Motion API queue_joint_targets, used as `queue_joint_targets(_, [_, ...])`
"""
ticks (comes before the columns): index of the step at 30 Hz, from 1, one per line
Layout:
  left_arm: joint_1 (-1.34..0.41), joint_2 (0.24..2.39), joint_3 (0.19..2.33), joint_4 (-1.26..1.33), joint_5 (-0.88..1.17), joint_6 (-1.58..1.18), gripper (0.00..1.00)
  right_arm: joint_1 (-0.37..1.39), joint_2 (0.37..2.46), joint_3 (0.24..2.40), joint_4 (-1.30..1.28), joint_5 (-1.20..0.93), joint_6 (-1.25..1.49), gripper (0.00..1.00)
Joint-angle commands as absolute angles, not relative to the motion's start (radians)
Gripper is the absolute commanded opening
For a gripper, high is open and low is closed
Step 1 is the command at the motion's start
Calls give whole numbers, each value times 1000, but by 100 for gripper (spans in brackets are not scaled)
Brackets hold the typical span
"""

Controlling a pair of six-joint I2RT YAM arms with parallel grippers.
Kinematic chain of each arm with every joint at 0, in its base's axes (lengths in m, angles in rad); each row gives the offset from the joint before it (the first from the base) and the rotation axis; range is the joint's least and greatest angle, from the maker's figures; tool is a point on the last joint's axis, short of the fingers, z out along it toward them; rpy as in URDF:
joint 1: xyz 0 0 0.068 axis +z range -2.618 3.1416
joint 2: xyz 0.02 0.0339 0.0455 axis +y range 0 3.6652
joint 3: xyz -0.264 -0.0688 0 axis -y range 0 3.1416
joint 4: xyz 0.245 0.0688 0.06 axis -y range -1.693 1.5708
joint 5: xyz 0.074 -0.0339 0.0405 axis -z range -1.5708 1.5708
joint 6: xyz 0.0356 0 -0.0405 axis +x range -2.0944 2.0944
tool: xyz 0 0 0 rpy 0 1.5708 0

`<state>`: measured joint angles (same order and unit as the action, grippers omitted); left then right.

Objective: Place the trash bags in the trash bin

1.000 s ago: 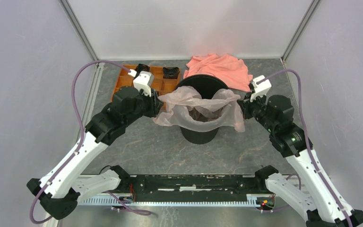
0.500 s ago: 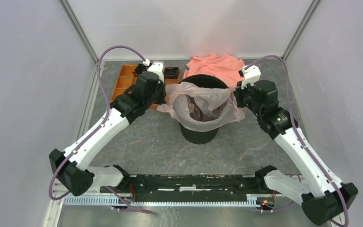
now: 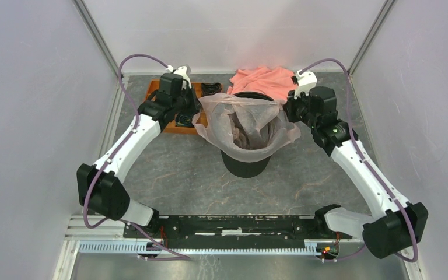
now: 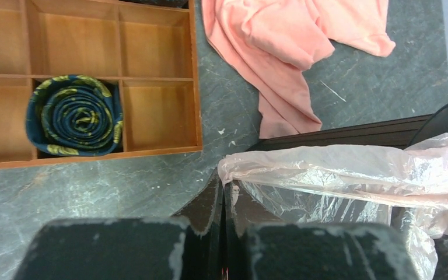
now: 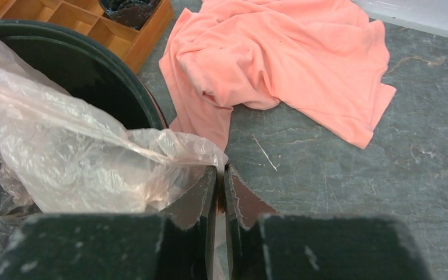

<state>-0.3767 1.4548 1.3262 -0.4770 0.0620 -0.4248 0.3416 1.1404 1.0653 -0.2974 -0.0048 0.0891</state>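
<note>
The pale pink translucent trash bag (image 3: 246, 123) hangs open inside and over the round black trash bin (image 3: 245, 165) at the table's middle. My left gripper (image 3: 199, 115) is shut on the bag's left edge; in the left wrist view the film (image 4: 350, 175) runs from its closed tips (image 4: 224, 185) across the bin rim (image 4: 350, 133). My right gripper (image 3: 287, 112) is shut on the bag's right edge; in the right wrist view the film (image 5: 76, 151) bunches at its tips (image 5: 221, 170) beside the bin rim (image 5: 93, 70).
An orange compartment tray (image 3: 155, 92) lies at the back left; it holds a rolled dark blue and yellow cloth (image 4: 74, 115). A salmon-orange garment (image 3: 265, 78) lies behind the bin, also in the wrist views (image 4: 291, 41) (image 5: 286, 64). Walls enclose the table.
Both grippers moved toward the back of the table with the bag edges in them. The bag's mouth now stretches wider over the bin's rim.
</note>
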Motion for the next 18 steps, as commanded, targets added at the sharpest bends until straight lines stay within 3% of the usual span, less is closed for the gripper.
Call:
queue_joint_targets(1, [-355, 1452, 1308, -386, 137, -491, 3, 329, 1178, 1145, -251, -62, 106, 14])
queue_joint_targets(11, [-349, 1438, 1349, -314, 176, -535, 3, 211, 1274, 1129, -143, -206, 161, 21])
queue_joint_targets(18, [-350, 1553, 1439, -325, 217, -601, 6, 195, 1315, 1061, -89, -268, 191, 21])
